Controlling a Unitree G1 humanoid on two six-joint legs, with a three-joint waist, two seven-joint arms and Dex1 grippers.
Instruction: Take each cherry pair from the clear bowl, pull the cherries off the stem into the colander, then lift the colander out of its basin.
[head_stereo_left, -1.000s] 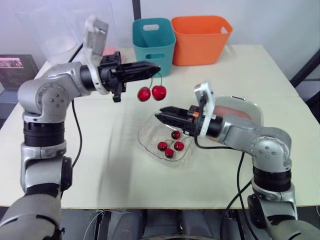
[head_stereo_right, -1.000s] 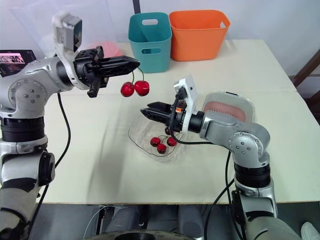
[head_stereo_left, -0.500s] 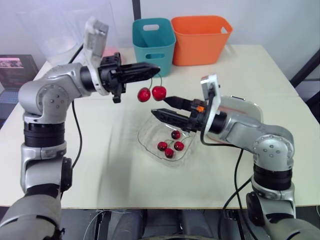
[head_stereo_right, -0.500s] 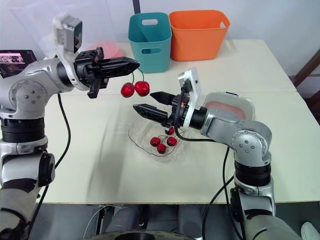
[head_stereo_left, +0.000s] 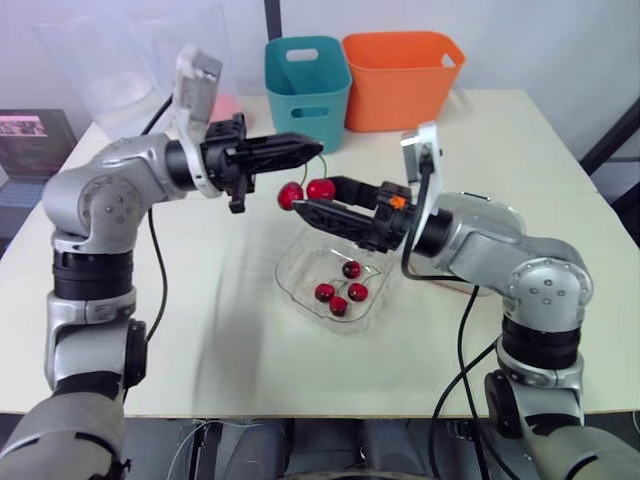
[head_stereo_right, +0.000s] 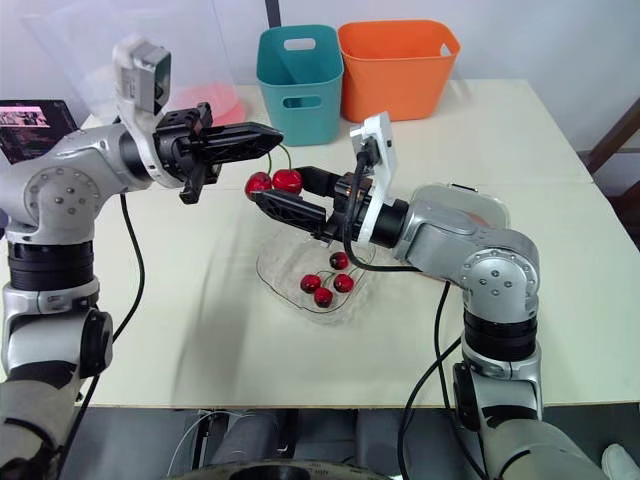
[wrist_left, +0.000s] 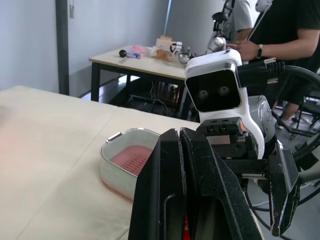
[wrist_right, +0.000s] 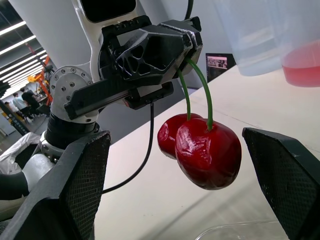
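Step in hand: the pull-off for one pair. I judge the pick from the bowl done and the stripping not yet begun.
Left gripper: pinched tight on the green stem, with the cherry pair hanging free beneath its tips.
Right gripper: spread wide and gripping nothing. In its wrist view one finger stands on each side of the fruit, with a gap on both sides.
Cherry pair, place: in the air above the far rim of the clear bowl, not over the colander.
Colander: sits inside its basin on the table behind my right arm, well apart from the pair.
Left in the bowl: a few more cherries lie on the bottom, so I have further pairs to do after this one.
Next move calls for: closing my right fingers on the fruit without crushing it, while the left keeps the stem. I must then keep hold of the fruit while tugging it off here, or the loose cherries may drop back into the bowl.
Change over the last second: my right gripper was low over the bowl with its fingers nearly together. It then opened, and has since risen to bracket the cherries. My left arm and the pair have barely shifted.
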